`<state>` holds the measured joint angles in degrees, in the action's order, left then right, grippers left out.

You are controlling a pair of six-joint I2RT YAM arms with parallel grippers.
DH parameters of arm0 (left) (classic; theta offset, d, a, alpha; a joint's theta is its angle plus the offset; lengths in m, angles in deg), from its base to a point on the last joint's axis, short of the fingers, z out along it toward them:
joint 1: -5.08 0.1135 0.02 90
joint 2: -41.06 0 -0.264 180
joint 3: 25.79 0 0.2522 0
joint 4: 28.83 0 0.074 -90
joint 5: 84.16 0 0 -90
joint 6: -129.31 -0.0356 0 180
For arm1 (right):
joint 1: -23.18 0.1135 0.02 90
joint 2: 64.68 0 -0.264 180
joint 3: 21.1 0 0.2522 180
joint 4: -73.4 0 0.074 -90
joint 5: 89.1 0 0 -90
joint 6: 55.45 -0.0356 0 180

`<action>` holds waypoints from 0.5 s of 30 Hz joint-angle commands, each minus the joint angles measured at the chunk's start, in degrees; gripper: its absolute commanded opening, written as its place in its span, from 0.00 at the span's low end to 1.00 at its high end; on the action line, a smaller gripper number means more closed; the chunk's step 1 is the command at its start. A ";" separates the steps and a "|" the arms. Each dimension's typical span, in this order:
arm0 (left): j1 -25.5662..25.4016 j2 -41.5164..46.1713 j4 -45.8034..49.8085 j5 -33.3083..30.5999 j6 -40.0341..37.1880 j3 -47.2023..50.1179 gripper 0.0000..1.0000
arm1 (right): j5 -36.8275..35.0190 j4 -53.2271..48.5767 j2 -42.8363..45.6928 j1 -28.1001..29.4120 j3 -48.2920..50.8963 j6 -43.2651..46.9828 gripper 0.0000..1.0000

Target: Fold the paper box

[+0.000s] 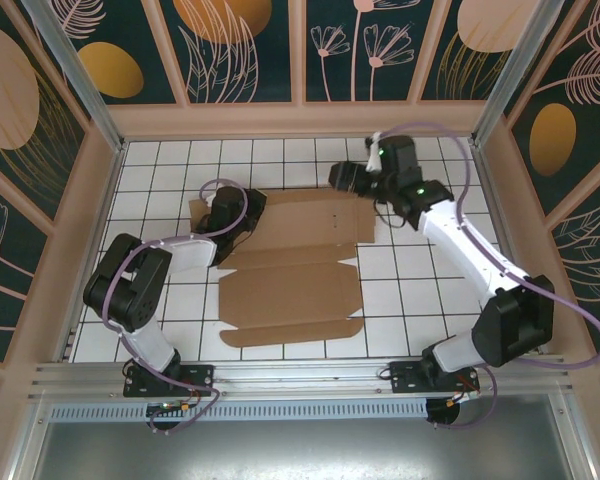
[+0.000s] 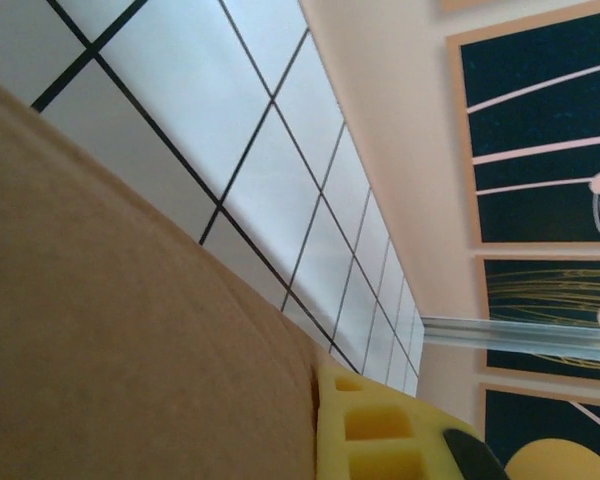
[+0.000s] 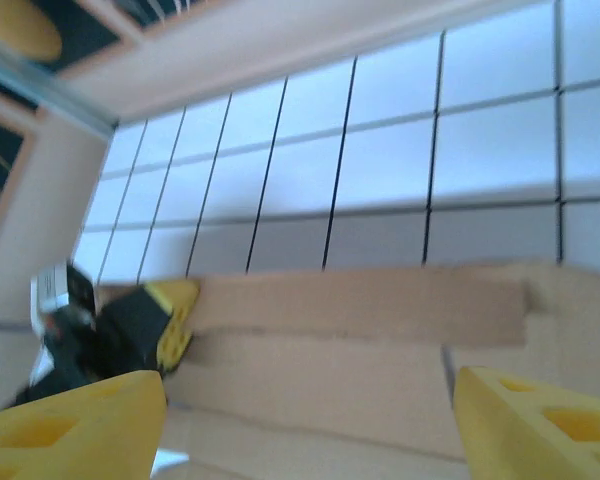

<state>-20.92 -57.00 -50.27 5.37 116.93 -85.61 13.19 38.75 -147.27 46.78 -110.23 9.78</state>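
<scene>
The paper box (image 1: 290, 275) lies as a brown die-cut sheet on the white tiled table, its far strip folded up a little. My left gripper (image 1: 223, 218) is at the sheet's far left corner and is shut on the cardboard (image 2: 130, 330). One yellow finger (image 2: 380, 430) presses against it and the sheet hides the other. My right gripper (image 1: 350, 178) hovers over the far right corner, open. Its yellow fingers (image 3: 80, 430) stand wide apart above the cardboard (image 3: 330, 350) and touch nothing. The left gripper (image 3: 140, 325) also shows in the right wrist view.
A pale wooden wall (image 1: 300, 120) rims the table at the back and on both sides, with aluminium posts (image 1: 515, 70) at the corners. Bare tiles (image 1: 420, 290) lie to the right of the sheet. The arm bases sit on the near rail (image 1: 300, 375).
</scene>
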 commanded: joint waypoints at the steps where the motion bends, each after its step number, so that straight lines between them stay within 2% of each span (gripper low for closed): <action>1: -1.04 4.18 -8.22 -2.75 -5.79 2.57 0.00 | 0.09 -7.67 -2.93 -0.11 -3.79 -1.76 0.76; 6: -1.19 6.01 -25.38 -2.44 -7.87 8.46 0.00 | 2.77 -7.99 -4.89 -0.76 -5.93 -0.68 0.76; 10: -1.21 5.75 -38.51 -2.97 -10.25 12.32 0.00 | 1.80 -8.15 -4.94 -0.72 -7.11 1.82 0.76; 12: -1.20 4.09 -45.21 -3.16 -10.67 14.50 0.00 | 0.75 -8.68 -5.00 -0.66 -8.04 3.32 0.76; 15: -1.16 -1.91 -60.09 0.57 -11.16 16.47 0.00 | 0.10 -8.01 -4.20 -0.22 -7.77 4.75 0.76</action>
<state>-22.10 -54.10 -89.97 3.95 108.61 -70.77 14.26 30.91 -152.51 46.38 -116.20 11.77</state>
